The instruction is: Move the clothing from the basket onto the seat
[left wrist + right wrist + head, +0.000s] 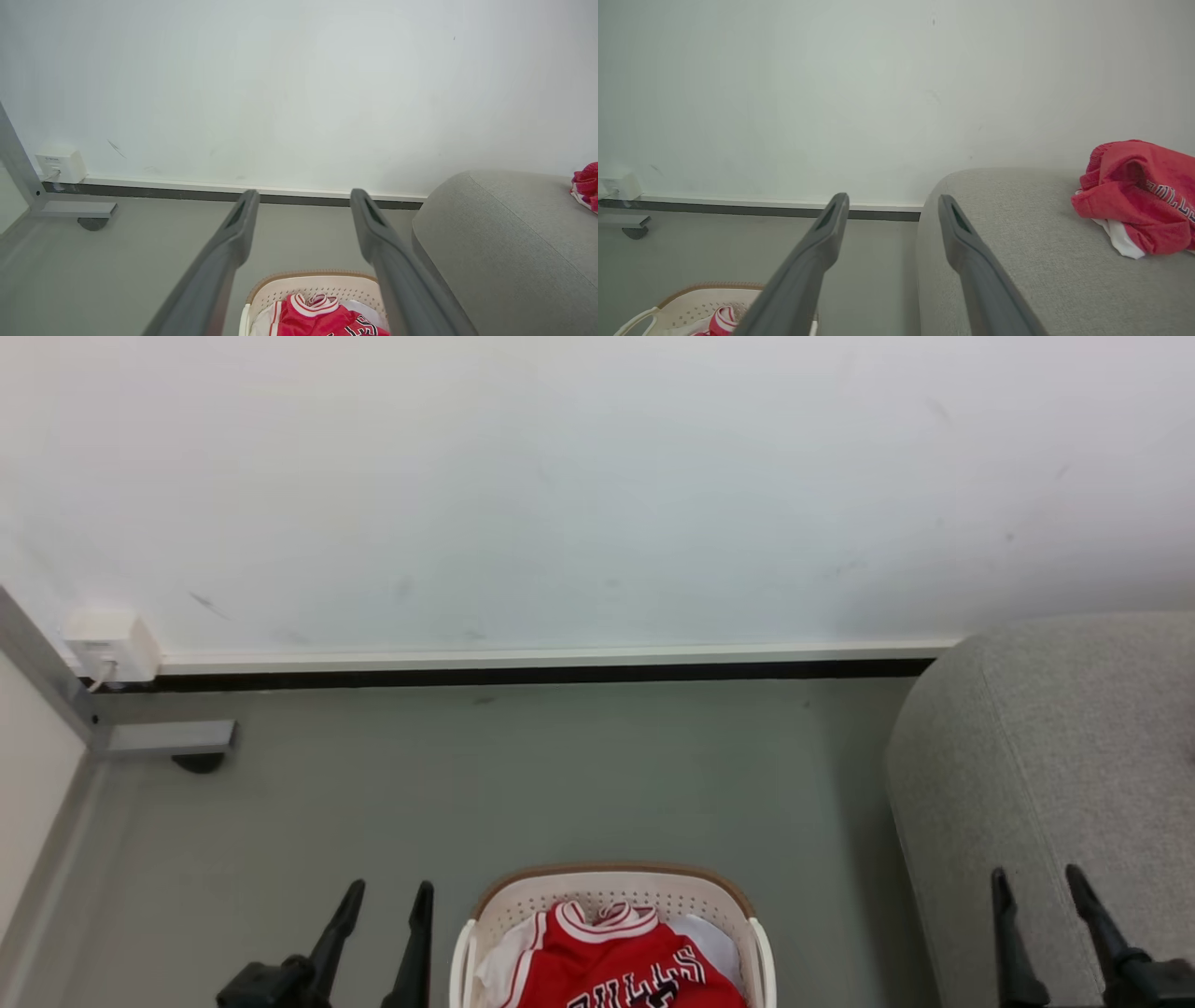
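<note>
Grey floor [560, 784] and a pale, scuffed wall [597, 495] fill the room ahead of us. Our left pincer [390, 889] sits at the lower left of the head view with its two dark fingers spread and nothing between them, over bare floor just left of the basket [611, 872]. Our right pincer [1036, 873], at the lower right, is likewise spread and empty, in front of the seat [1046, 756].

Between the two pincers, at the bottom centre, stands the white perforated basket with its tan rim. A red jersey [616, 961] with white trim and white lettering lies in it, over some white cloth. The grey woven seat rises at the right of the frame, close to the basket. In the right wrist view we see a second red garment [1134, 196], crumpled and lettered in white, lying on the seat at the right edge.

At the far left, a white socket box [107, 644] sits by the skirting, beside a grey metal leg [168, 737] on a caster.
</note>
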Tool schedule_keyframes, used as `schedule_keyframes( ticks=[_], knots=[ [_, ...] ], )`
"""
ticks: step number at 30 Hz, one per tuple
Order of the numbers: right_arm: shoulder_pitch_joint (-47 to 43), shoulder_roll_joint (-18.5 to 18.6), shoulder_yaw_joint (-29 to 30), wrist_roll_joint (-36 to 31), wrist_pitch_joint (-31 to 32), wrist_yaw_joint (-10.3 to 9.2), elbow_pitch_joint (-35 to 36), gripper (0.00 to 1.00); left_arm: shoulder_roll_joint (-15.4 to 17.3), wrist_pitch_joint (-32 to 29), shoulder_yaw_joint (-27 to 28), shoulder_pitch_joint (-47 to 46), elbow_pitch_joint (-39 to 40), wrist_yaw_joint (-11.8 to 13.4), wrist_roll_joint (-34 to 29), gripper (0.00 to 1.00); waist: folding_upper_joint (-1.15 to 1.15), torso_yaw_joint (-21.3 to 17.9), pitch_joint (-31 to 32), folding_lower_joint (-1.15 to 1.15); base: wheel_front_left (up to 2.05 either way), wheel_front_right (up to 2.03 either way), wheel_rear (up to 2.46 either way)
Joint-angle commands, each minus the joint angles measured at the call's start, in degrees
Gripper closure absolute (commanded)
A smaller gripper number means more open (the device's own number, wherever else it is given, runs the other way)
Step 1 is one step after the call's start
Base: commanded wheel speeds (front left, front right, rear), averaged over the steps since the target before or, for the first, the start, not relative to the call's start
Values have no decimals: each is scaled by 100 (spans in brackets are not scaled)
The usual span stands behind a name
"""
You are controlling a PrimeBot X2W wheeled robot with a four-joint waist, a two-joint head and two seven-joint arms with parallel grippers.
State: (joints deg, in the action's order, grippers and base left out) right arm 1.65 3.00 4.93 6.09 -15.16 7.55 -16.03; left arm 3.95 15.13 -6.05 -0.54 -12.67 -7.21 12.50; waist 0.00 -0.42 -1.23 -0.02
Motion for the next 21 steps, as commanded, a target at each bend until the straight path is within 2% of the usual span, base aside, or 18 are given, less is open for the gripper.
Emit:
schedule_keyframes(
  ticks=[1, 11, 16, 21],
  knots=[
    [-118, 0, -50, 5, 2, -12, -33, 0, -41, 3, 49, 119, 38, -14, -59, 0, 0, 83, 79, 2, 0, 0, 0],
    [-42, -1, -276, 227, 2, -12, -109, 0, -94, 3, 104, 213, 138, -27, -142, 0, 0, 67, 85, 2, 0, 0, 0],
    [65, -3, -264, 246, 2, -12, -53, 0, -95, 3, -48, 89, 152, -28, -145, 0, 0, -101, -51, 2, 0, 0, 0],
    [261, -1, -200, 259, 2, -12, 54, 0, -95, 3, -290, -270, 52, -29, -216, 0, 0, -334, -456, 2, 0, 0, 0]
  ],
)
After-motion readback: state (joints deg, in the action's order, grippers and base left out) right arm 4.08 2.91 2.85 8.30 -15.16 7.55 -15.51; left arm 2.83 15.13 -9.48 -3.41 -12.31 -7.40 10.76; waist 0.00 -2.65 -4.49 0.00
